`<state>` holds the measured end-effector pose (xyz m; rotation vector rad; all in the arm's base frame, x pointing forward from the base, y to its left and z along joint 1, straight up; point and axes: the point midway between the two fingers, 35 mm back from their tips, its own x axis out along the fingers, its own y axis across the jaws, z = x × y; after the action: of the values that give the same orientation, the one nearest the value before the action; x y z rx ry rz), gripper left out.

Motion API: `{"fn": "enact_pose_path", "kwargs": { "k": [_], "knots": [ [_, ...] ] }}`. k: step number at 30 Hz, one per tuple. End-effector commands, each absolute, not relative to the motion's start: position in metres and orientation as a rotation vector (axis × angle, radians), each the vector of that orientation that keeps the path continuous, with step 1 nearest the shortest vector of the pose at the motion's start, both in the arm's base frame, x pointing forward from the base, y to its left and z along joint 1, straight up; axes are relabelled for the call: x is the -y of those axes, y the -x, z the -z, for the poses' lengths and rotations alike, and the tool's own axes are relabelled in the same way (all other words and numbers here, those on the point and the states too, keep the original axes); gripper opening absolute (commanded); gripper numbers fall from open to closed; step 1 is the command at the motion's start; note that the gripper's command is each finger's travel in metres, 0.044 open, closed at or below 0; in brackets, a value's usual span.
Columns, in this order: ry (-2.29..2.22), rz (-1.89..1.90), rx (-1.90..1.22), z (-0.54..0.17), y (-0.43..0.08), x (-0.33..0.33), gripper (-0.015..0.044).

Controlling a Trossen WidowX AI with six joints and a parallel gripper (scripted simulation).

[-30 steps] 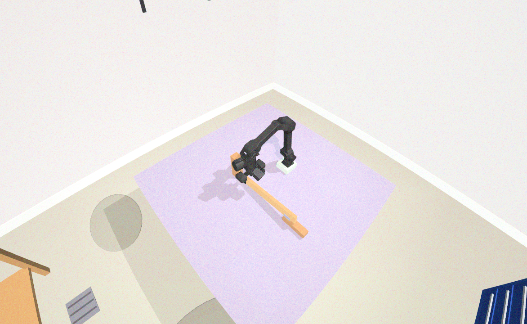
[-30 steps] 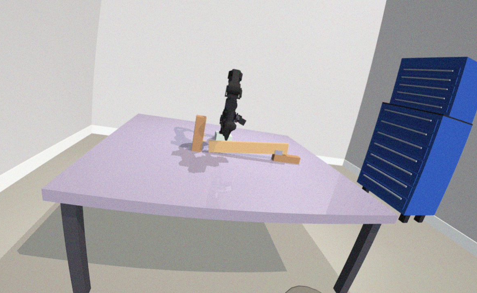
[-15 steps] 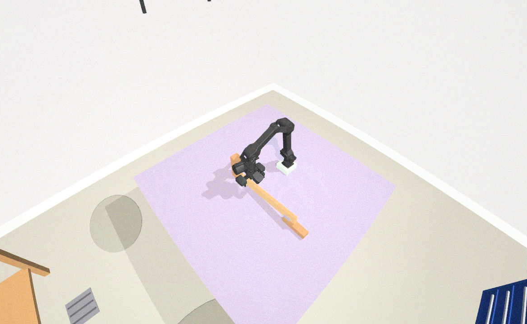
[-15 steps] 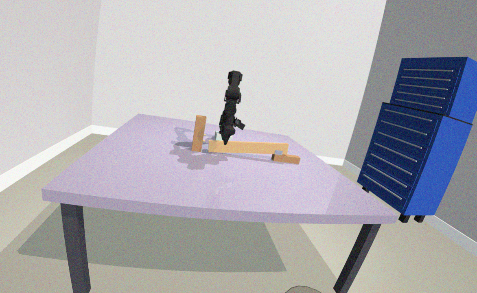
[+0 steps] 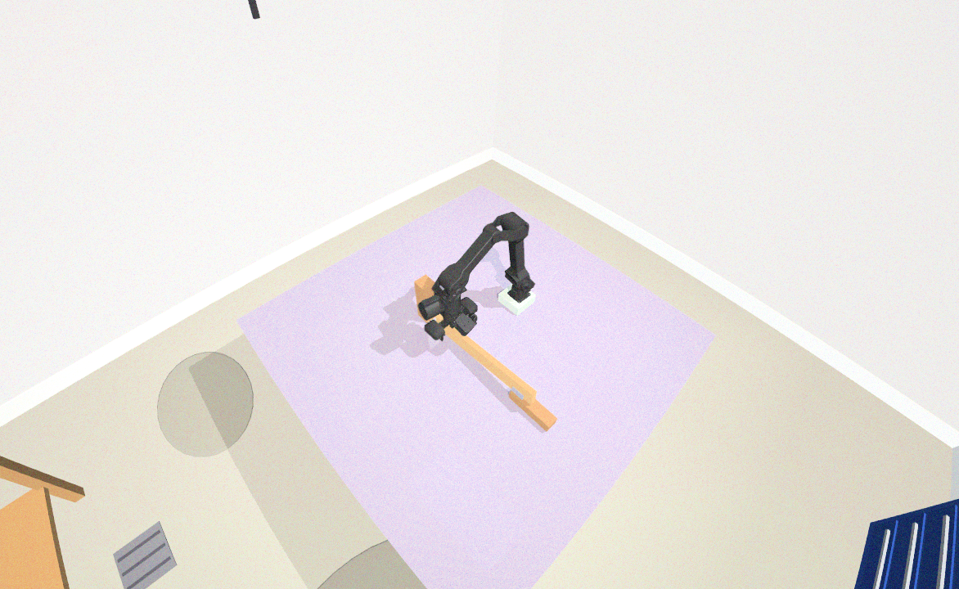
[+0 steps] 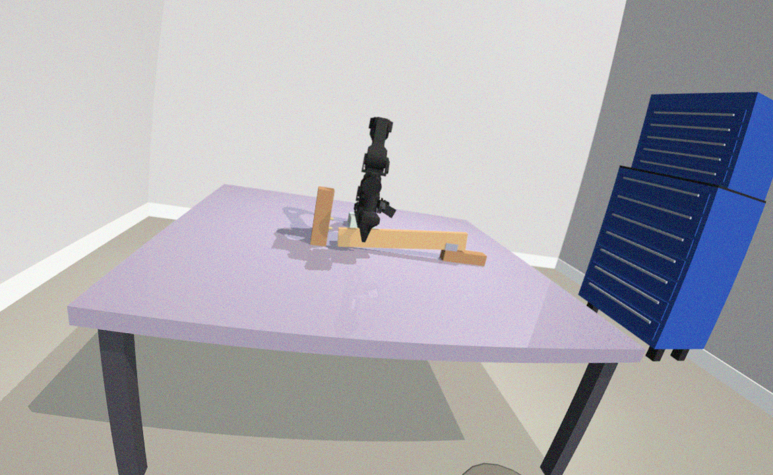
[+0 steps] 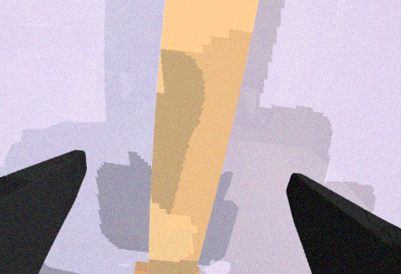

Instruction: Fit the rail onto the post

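Note:
The rail has its far end in the grey bracket on the footboard block. Its near end is down on the table, a small gap from the post. The upper peg sticks out of the post above the rail's end; the lower one shows only faintly. My gripper is open over the rail near its near end, a finger on each side in the wrist view, with nothing held. The holes in the rail's end are hidden.
The arm's pale base block stands on the lilac table, behind the rail in the exterior view. The post stands upright close beside the gripper. A blue tool cabinet stands on the floor away from the table.

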<state>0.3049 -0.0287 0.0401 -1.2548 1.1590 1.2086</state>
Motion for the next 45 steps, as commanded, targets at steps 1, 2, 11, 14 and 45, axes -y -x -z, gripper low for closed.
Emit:
{"fn": "enact_pose_path", "kwargs": {
  "k": [1, 2, 11, 14, 45],
  "knots": [
    [1.251, -1.212, -1.172, -0.030, -0.303, 0.029, 0.0440],
    [1.251, -1.212, -1.172, -0.028, -0.303, 0.029, 0.0440],
    [1.251, -1.212, -1.172, -0.020, -0.302, 0.029, 0.0387],
    [1.251, -1.212, -1.172, -0.020, -0.302, 0.029, 0.0309],
    [1.251, -1.212, -1.172, -0.021, -0.302, 0.028, 0.0000]
  ]
}}
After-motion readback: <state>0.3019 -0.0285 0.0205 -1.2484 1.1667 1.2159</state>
